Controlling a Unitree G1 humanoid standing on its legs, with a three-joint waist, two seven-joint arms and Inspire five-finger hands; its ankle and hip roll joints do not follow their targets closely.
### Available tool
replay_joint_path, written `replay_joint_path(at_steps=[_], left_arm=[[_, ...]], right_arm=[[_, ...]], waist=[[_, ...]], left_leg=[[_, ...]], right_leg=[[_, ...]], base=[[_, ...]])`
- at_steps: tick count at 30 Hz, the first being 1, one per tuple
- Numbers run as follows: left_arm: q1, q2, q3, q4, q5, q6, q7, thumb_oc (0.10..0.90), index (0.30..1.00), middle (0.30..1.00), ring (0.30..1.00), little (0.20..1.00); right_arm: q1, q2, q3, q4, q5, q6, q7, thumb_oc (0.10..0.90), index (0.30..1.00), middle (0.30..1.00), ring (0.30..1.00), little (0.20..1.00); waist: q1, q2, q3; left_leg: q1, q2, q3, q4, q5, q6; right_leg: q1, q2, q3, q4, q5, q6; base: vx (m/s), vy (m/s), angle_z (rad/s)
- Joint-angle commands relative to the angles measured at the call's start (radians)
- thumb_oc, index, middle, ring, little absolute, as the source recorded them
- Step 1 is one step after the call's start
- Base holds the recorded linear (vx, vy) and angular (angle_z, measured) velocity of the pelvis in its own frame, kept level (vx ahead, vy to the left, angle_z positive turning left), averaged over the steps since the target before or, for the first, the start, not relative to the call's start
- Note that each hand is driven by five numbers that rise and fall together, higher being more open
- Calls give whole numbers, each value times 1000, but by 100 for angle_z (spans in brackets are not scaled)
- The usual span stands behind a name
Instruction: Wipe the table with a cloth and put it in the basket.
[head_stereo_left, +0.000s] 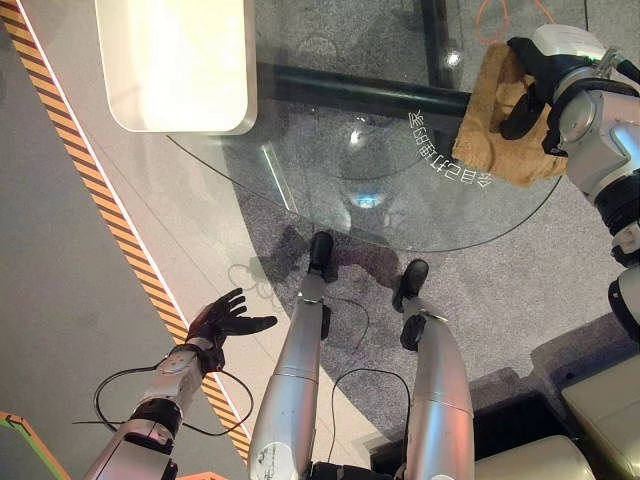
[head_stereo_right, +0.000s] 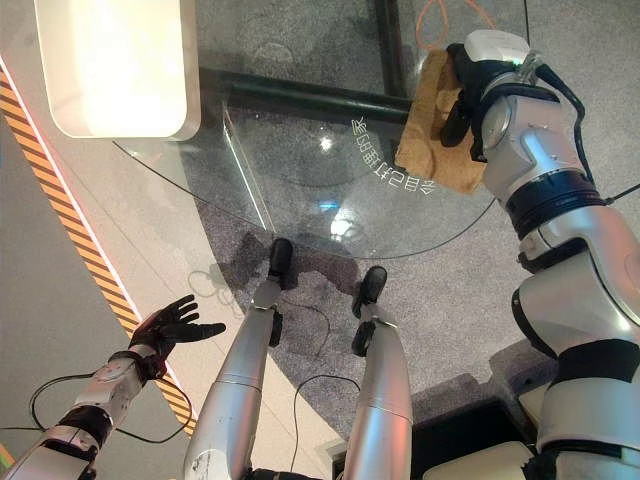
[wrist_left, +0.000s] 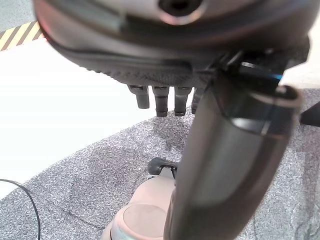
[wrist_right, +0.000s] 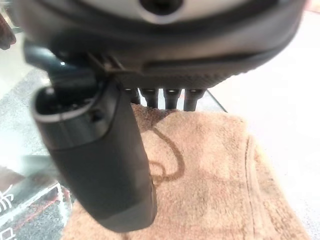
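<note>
Right wrist view shows the right robot hand (wrist_right: 150, 75) tilted fingers-down on the tan cloth (wrist_right: 210, 180), fingers straight and thumb stretched along the fabric, pressing rather than pinching. That open, tilted hand suits wiping: it spreads the load so the cloth slides with the fingers over the glass. From the head cameras the cloth (head_stereo_left: 495, 120) lies on the round glass worktop (head_stereo_left: 330, 190) near its right edge, partly bunched beneath the palm. The left robot hand (head_stereo_left: 225, 320) hangs off the worktop's near-left edge above the floor, fingers spread and holding nothing, presumably kept clear of the stroke. A pale rectangular tray (head_stereo_left: 175, 60) sits at the far-left edge. I see no basket.
</note>
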Motion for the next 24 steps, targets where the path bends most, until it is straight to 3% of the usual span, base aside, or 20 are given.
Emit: replay_joint_path(at_steps=[1,24], left_arm=[[90,32,-7,5,9,0,3,800,900,900,900,900],[85,33,-7,9,7,2,0,800,900,900,900,900]], right_arm=[[-67,-76,39,-29,-17,-7,-5,100,300,300,300,200],[-69,-77,38,-28,-13,-4,-14,100,300,300,300,200]], waist=[[-4,26,-20],[-6,26,-20]], left_leg=[[27,24,-22,18,-43,27],[30,26,-17,11,-41,26]], right_leg=[[54,-40,-48,-102,62,36],[57,-40,-50,-106,62,36]], base=[[0,0,0],[0,0,0]])
